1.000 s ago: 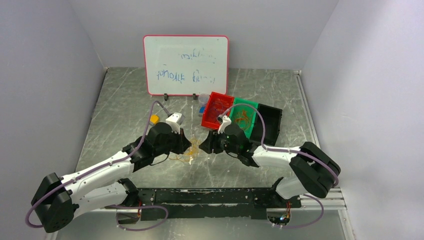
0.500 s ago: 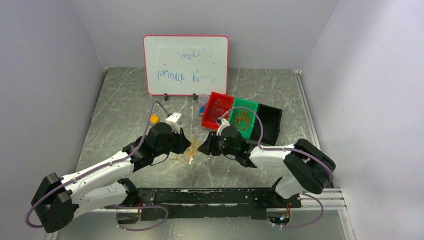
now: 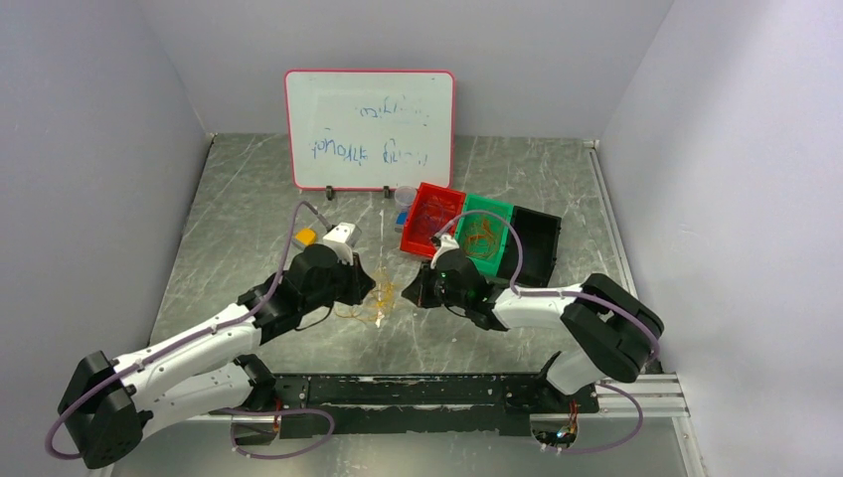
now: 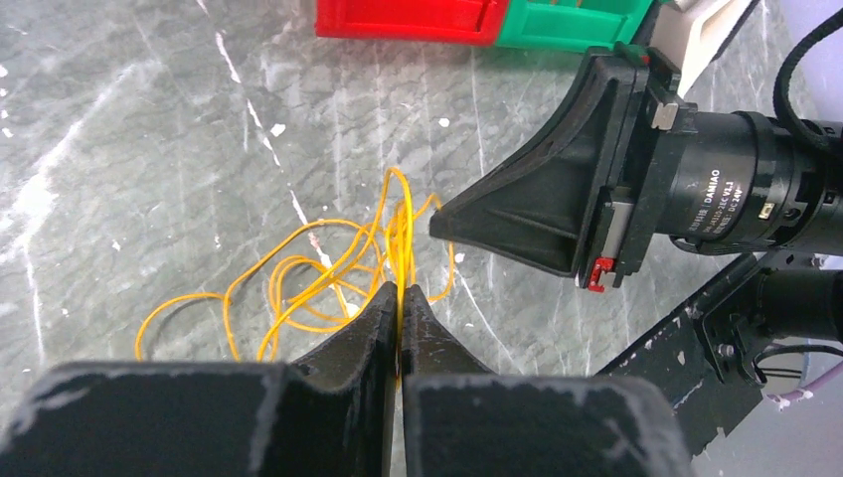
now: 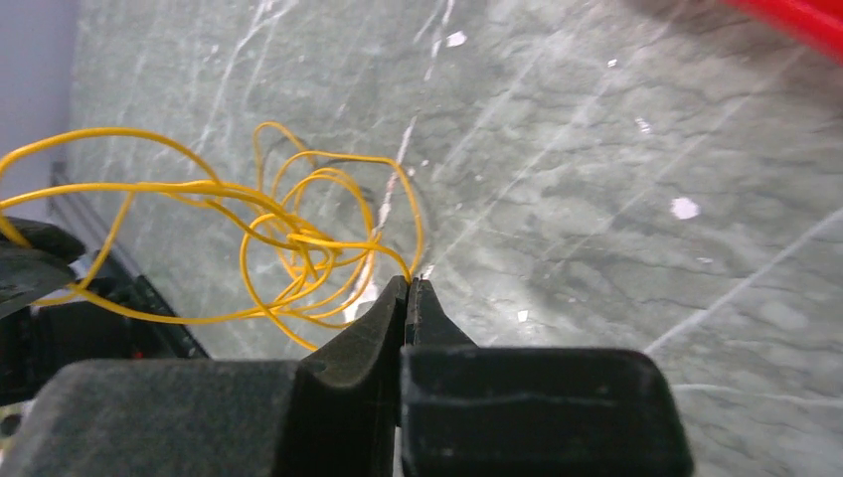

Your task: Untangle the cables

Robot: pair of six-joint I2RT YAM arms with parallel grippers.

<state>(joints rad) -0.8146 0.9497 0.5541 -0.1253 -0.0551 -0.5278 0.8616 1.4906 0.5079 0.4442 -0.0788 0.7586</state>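
The cables [image 3: 376, 300] are a loose loopy tangle of thin orange-yellow wire lying on the grey table between my two grippers. My left gripper [image 3: 369, 290] is shut on the cables; in the left wrist view a strand of the cables [image 4: 328, 268] runs straight into the closed tips of the left gripper [image 4: 401, 290]. My right gripper [image 3: 404, 294] comes in from the right and is shut, with one loop of the cables [image 5: 298, 234] pinched at the very tip of the right gripper [image 5: 409, 281]. The right gripper is low, close to the table.
A red bin [image 3: 429, 221], a green bin [image 3: 487, 234] holding more thin wires and a black bin [image 3: 537, 243] stand in a row behind the right arm. A whiteboard [image 3: 369, 129] stands at the back. A small yellow object [image 3: 305, 237] lies behind the left arm.
The right gripper has moved a little down to the tangle and its jaws have shut on a strand. The left gripper stays shut and has shifted slightly to the left.
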